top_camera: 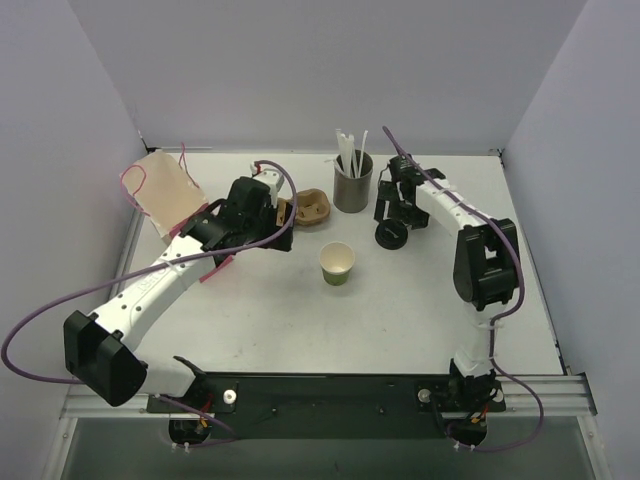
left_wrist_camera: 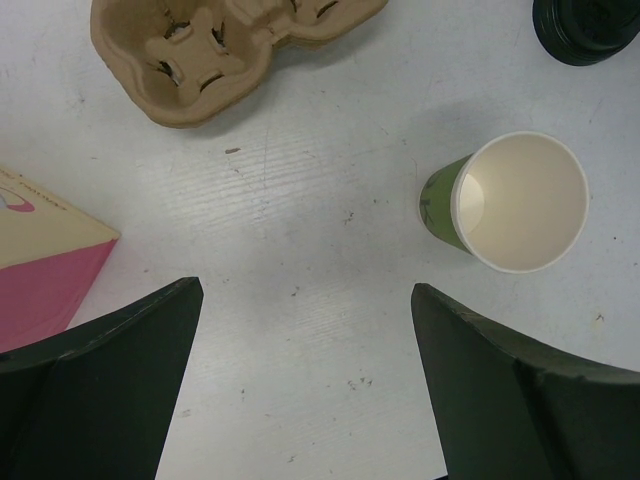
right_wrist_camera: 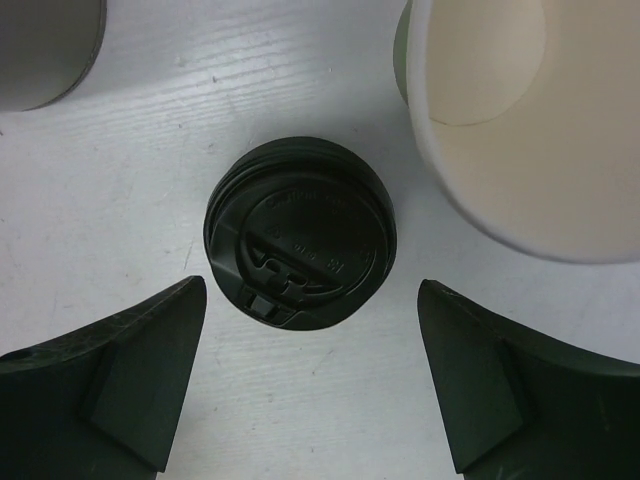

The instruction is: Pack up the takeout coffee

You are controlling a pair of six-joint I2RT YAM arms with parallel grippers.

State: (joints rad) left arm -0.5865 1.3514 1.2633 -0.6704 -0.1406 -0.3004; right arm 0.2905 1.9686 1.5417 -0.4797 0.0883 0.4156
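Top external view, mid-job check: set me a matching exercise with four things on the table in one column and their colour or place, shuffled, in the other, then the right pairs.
Things
1. black lid
2. open green cup
3. straw holder
4. cup carrier

Colour or place
A. grey cylinder, farthest back of the four
B. brown moulded pulp, close by the left gripper
C. between the open fingers of the right gripper, not gripped
D. cream inside, standing between the two arms

Pairs: 1-C, 2-D, 3-A, 4-B
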